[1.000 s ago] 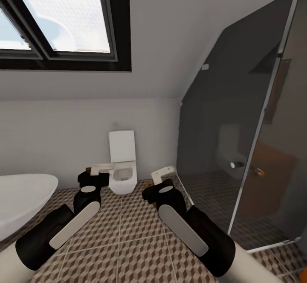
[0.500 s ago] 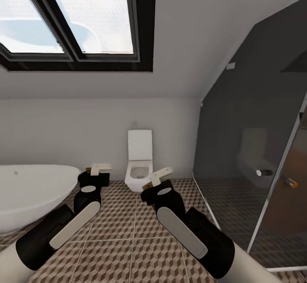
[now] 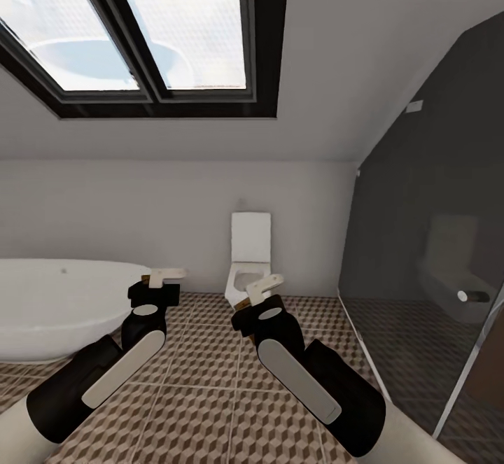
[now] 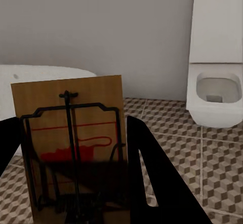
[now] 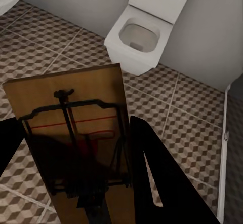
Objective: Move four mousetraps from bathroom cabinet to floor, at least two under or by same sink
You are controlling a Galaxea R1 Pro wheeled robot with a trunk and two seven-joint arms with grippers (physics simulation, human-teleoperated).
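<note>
Cube-patterned brown, beige and white bathroom floor tiles (image 3: 210, 380) run to a grey wall under a black-framed skylight (image 3: 154, 37). At the head view's left a white bathtub (image 3: 56, 306) is cut off by the frame edge; the dark glass shower screen (image 3: 434, 240) dims whatever stands behind it. A white toilet (image 3: 248, 268) with raised lid shows an empty bowl. The left gripper (image 4: 76, 173) is clamped on a flat brown wooden mousetrap with black wire parts (image 4: 71, 133), its long axis running along the fingers, its near end lost in shadow. The right gripper (image 5: 76, 178) likewise grips a second brown wooden mousetrap (image 5: 71, 122), held above the floor, pointing toward the toilet.
</note>
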